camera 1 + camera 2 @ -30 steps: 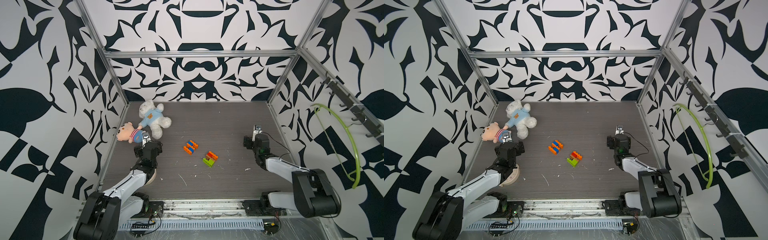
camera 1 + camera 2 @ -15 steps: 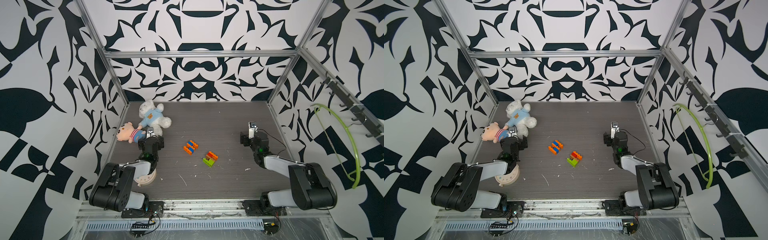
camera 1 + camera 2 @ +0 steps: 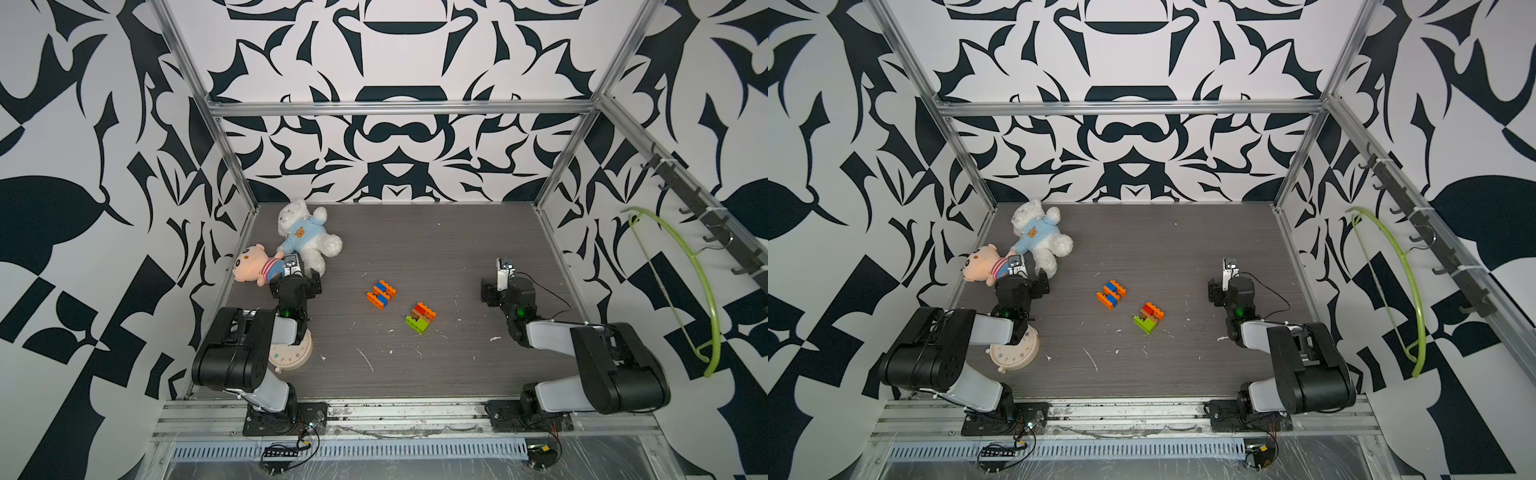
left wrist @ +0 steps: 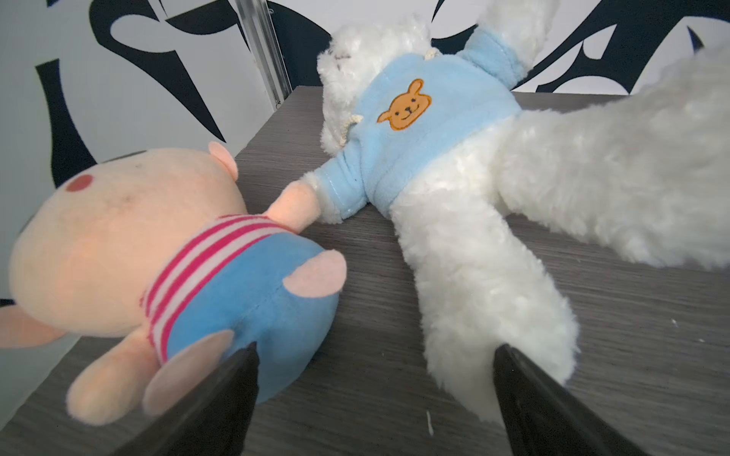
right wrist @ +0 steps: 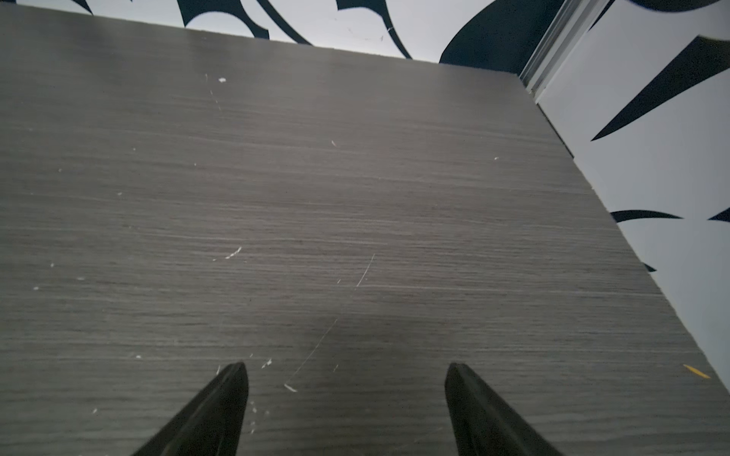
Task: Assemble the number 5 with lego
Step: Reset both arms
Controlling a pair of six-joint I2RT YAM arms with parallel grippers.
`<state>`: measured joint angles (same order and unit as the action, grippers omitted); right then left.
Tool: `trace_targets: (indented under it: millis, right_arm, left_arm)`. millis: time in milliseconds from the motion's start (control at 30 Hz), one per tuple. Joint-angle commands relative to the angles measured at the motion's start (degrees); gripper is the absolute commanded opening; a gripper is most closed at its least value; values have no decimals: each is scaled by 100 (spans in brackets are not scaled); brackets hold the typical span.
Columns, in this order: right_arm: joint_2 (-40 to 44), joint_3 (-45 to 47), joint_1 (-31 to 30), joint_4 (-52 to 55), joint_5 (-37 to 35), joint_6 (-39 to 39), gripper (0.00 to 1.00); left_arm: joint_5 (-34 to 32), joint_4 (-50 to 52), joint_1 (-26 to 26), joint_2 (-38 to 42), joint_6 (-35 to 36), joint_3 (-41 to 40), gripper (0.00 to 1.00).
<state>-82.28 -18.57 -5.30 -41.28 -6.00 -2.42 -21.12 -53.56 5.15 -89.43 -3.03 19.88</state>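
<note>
Black-and-white patterned walls (image 3: pixel 395 50) enclose a dark grey wood-grain table (image 3: pixel 415 241) flecked with white specks. Aluminium frame bars (image 3: pixel 399 109) run along the edges. On 1 side wall, a rail of hooks (image 3: pixel 698 199) carries a lime-green hanger (image 3: pixel 715 328).

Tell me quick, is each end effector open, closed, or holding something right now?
Left end effector: open, holding nothing.
Right end effector: open, holding nothing.
</note>
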Motion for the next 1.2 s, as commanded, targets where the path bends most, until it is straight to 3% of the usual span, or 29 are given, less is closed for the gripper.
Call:
trace_targets:
  millis: [0, 267, 800, 933, 1167]
  right_arm:
    - [-216, -110, 26, -691, 308, -157, 83]
    - [-651, -245, 175, -830, 211, 75, 86]
    - [-684, -330, 221, -715, 2, 237, 87]
    - [-669, -316, 350, -715, 181, 320, 92]
    - [-642, -288, 354, -717, 93, 303, 90]
  left_arm:
    - [192, 124, -66, 76, -144, 103, 99]
    - [188, 45, -75, 57, -152, 69, 99]
    - [196, 46, -75, 57, -154, 69, 99]
    - [194, 46, -76, 57, -154, 69, 99]
    - [196, 47, -75, 64, -150, 73, 99]
